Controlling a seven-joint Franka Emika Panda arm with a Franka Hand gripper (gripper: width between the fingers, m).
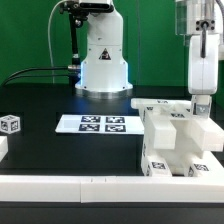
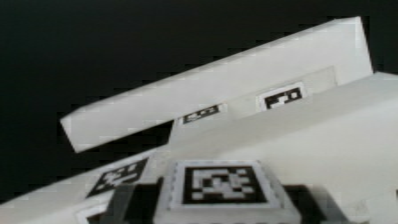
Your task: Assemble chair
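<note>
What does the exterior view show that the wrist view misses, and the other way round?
Only the exterior view shows the marker board, the robot base, a small tagged cube at that view's left, the white rail along the front, and the end effector above the chair at that view's right. Only the wrist view shows a close-up of a tagged block between dark fingers, apparently held. Both show the chair's white tagged slabs on the black table.
</note>
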